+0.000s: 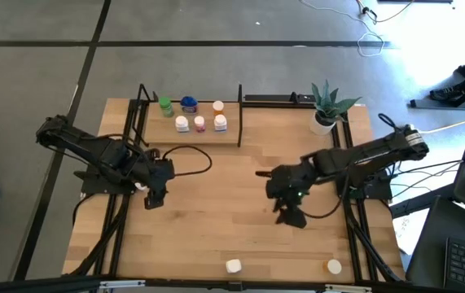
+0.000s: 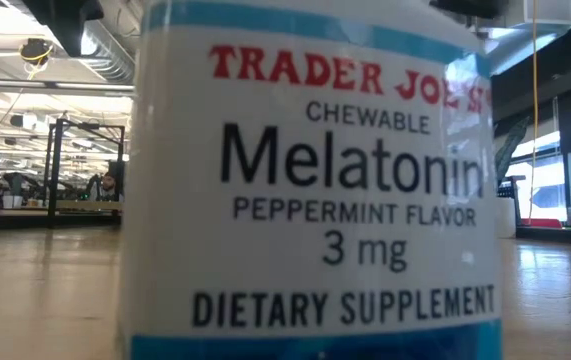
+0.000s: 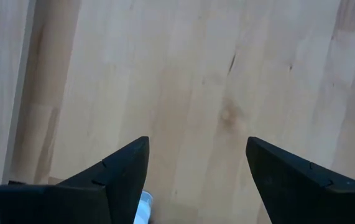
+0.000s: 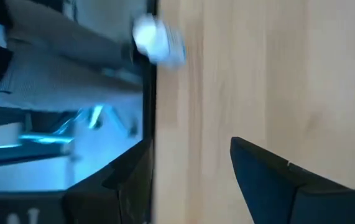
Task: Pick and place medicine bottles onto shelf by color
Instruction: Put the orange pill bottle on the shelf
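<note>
Both arms hover over the worktop [image 1: 216, 203]. The left gripper [image 1: 154, 198] has its jaws apart with nothing between them, and so does the right gripper [image 1: 289, 213]. Six medicine bottles [image 1: 190, 104] stand on the shelf [image 1: 191, 138], well beyond both sets of jaws. A white bottle [image 1: 233, 266] and an orange bottle [image 1: 334, 266] sit at the worktop's near edge, behind the jaws.

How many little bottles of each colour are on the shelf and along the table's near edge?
Green bottle: 1
Blue bottle: 1
Pink bottle: 1
Orange bottles: 2
White bottles: 3
Total: 8
</note>
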`<action>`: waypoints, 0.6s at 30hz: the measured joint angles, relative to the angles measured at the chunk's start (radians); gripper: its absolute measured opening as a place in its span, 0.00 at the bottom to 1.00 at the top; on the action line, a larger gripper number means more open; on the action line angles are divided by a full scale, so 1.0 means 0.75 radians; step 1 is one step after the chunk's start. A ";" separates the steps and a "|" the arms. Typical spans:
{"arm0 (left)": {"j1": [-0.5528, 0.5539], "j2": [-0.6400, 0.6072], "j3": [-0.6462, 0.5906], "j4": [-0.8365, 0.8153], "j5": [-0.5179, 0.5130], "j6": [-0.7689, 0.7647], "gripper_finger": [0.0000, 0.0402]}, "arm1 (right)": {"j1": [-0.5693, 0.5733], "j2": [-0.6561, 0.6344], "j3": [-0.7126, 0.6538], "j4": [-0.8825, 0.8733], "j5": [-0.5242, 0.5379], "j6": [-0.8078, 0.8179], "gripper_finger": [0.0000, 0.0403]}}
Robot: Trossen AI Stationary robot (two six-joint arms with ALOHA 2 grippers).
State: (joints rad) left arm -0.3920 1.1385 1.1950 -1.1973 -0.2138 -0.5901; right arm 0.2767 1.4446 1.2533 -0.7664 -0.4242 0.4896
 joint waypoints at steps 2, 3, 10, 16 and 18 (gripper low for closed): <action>0.000 0.000 0.000 0.001 -0.005 0.007 0.66 | 0.027 0.007 0.000 -0.104 -0.049 0.138 0.54; 0.001 0.000 0.000 0.002 -0.005 0.024 0.66 | 0.044 0.007 0.000 -0.149 -0.068 0.187 0.54; 0.018 0.000 0.000 0.043 -0.007 0.150 0.66 | 0.226 0.006 0.000 -0.346 -0.089 0.356 0.54; 0.051 0.000 -0.001 0.057 -0.015 0.219 0.66 | 0.402 0.006 0.000 -0.407 -0.004 0.526 0.54; 0.055 0.000 -0.001 0.057 -0.016 0.245 0.66 | 0.462 0.009 0.000 -0.421 0.012 0.603 0.54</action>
State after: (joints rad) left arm -0.3508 1.1385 1.1942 -1.1545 -0.2259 -0.4062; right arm 0.6229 1.4517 1.2533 -1.0820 -0.4155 0.9420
